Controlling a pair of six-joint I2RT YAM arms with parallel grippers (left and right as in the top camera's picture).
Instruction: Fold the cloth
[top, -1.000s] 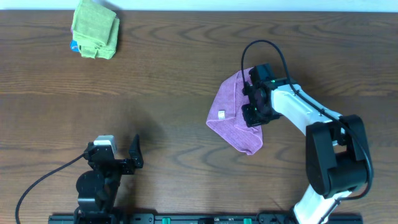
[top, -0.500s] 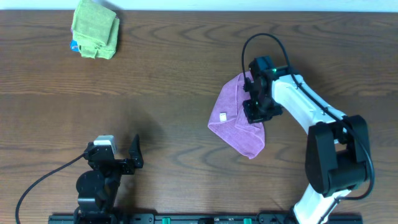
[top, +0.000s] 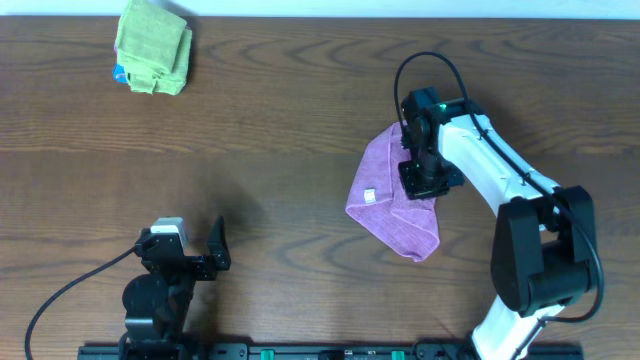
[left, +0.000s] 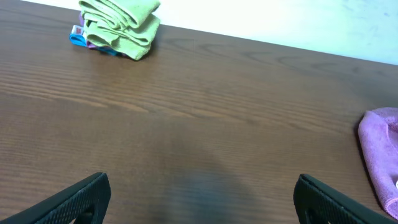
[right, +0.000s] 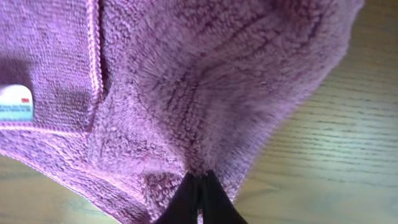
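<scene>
Wood table (top: 280, 130): one purple cloth (top: 380, 195) toward right edge, one green cloth (top: 153, 45), far left corner. My right gripper (right: 200, 186) pinches the purple cloth; left gripper (left: 202, 194) wide, empty.

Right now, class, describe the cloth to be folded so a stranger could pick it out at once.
On the dark wooden table, look to the right side, where the white arm reaches in. The right gripper is shut on the purple cloth, loosely bunched with a small white tag; the green cloth lies folded at the far left.
</scene>
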